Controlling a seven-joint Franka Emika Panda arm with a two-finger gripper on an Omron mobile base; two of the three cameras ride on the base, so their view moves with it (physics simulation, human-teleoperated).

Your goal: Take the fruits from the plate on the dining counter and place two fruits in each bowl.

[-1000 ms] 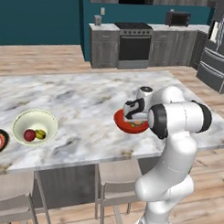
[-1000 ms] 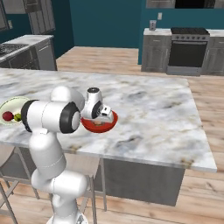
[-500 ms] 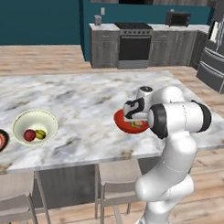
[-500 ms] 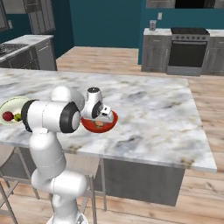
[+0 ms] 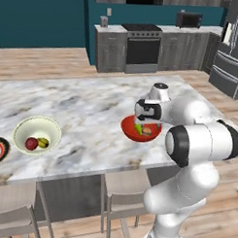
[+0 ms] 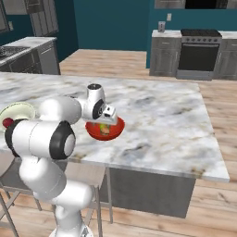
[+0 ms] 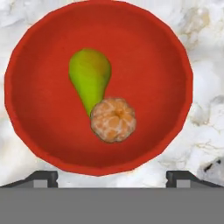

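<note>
The gripper hangs with jaws spread and empty over the red bowl, where a pear and an orange fruit lie touching. The white bowl holds two more fruits on the counter. Both bowls look filled; the arm likely needs only to lift clear. No readable writing.

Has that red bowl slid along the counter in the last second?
No. The red bowl sits at the same spot on the marble counter, below the hand.

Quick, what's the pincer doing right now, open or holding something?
Pincer: open, holding nothing, above the red bowl with the pear and orange fruit inside.
</note>
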